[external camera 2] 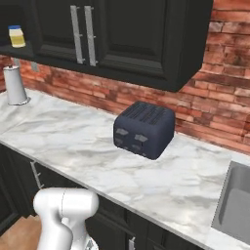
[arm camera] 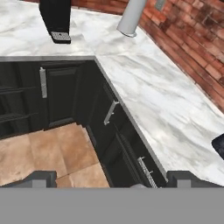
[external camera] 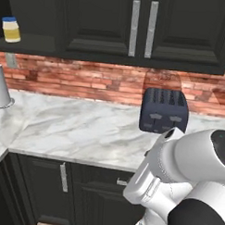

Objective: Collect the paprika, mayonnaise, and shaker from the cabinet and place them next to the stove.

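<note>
Mayonnaise [external camera: 11, 30] is seen standing on the open shelf recess of the cabinet [external camera: 104, 26], far left, well apart from the arm. Gripper [arm camera: 112, 181] is spread wide, nothing held, aimed down at the counter [arm camera: 162, 96] corner and floor. Approach step is judged barely begun; next, the hand must be raised and carried left toward the shelf. A toaster [external camera 2: 144, 129] sits mid-counter.

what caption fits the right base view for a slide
Dark toaster on the marble counter, mayonnaise in the open cabinet recess at far left, sink at right.
</note>
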Robot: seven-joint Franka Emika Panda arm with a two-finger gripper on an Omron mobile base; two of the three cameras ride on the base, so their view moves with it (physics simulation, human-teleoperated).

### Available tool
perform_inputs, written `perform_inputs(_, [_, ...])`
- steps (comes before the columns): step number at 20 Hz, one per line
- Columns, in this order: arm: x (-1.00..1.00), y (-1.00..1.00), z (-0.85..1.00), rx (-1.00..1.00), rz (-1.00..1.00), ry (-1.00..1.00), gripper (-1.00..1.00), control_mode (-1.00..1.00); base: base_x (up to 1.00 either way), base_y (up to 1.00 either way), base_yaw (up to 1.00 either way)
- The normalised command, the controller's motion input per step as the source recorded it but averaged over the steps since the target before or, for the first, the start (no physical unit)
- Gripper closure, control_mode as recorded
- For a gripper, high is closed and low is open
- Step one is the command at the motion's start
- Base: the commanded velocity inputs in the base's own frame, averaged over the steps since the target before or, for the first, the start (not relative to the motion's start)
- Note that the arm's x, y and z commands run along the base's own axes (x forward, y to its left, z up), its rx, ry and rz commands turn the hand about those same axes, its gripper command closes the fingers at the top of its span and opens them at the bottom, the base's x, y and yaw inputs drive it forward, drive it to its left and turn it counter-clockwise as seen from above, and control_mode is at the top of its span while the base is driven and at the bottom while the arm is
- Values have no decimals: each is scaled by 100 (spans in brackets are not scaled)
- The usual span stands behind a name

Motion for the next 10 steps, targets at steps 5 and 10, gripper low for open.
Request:
perform_inputs(5, [0, 0, 0, 0, 0, 0, -100, 100, 7, 14, 0])
perform_inputs(10, [0, 0, 0, 0, 0, 0, -100, 100, 8, 38, -5])
